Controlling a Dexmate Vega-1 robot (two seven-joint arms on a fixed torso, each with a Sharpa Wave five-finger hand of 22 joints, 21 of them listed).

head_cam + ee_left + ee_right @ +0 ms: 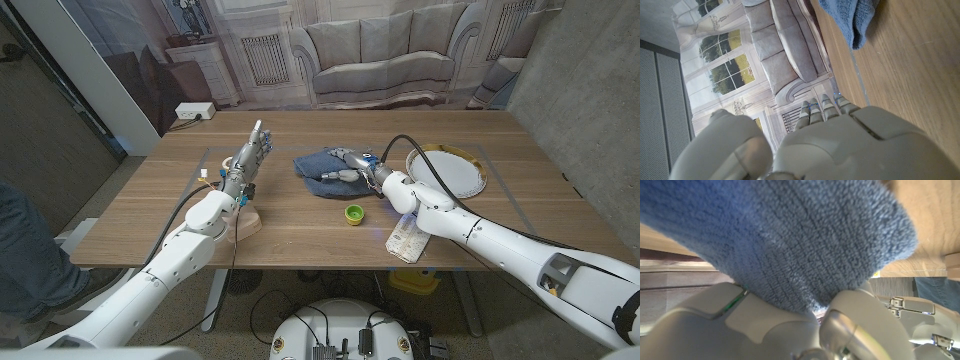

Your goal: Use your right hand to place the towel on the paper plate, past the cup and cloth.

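Nearest the head camera, a crumpled white wrapper (408,239) lies at the front edge of the wooden table (300,225), partly under your right forearm. Just beyond it, a small yellow-green cup (354,213) sits on bare wood, apart from both arms.

Your right hand (352,168) is on the blue towel (322,167) at mid-table, fingers closed into the fabric; the right wrist view confirms it, with blue terry cloth (805,235) bunched directly against the palm and fingers. The towel rests on the table, its bulk spread to the left of your hand, well clear of the cup.

Beside your right forearm, the white paper plate (450,172) lies on the table's right side, near the towel but not touching it. Nothing of the towel is on the plate.

Your left hand (247,157) is raised over the table's left half, fingers extended and slightly apart, holding nothing. Its wrist view shows the fingers (825,111) straight, with a corner of the towel (850,20) on the wood ahead.
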